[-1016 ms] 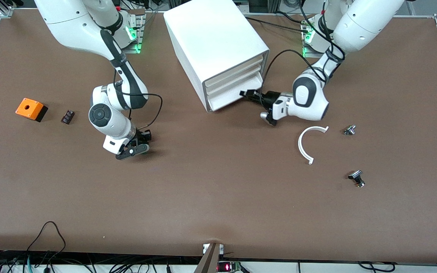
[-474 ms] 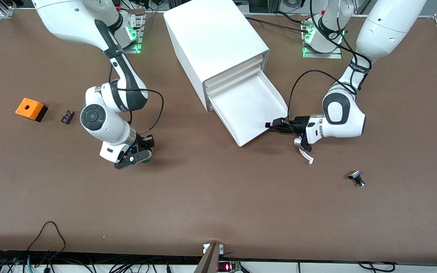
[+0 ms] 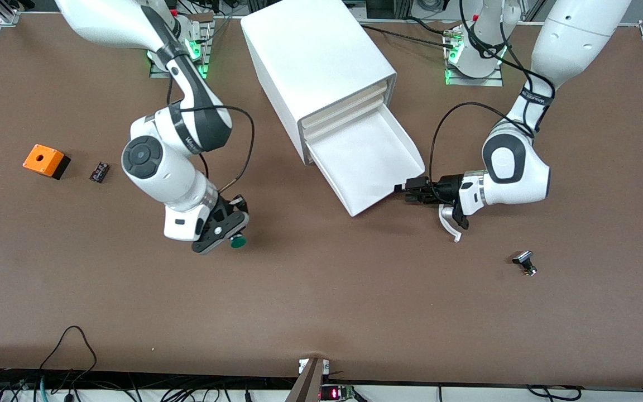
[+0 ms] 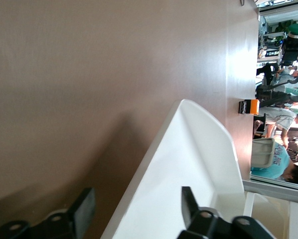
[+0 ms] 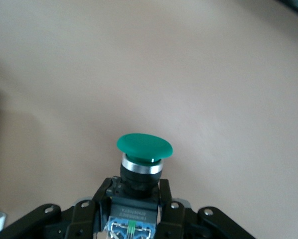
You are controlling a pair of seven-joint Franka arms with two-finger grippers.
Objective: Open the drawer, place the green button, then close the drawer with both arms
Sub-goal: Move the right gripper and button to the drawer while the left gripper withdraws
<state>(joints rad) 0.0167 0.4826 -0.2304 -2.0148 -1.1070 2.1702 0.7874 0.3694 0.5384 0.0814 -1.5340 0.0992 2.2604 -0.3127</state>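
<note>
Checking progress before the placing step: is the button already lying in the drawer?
No, the right gripper holds the button above bare table, away from the open drawer.

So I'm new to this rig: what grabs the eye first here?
The cabinet with its lowest drawer pulled out. The left end effector sits open by the drawer's front corner. The right end effector holds the green button over bare table, toward the right arm's end.

A broad brown table (image 3: 321,312) fills the scene, evenly lit, with soft shadows. Just past the table's edge nearest the front camera, black cables (image 3: 70,357) trail. At the table's corners by the arm bases stand aluminium frame rails (image 3: 6,14).
</note>
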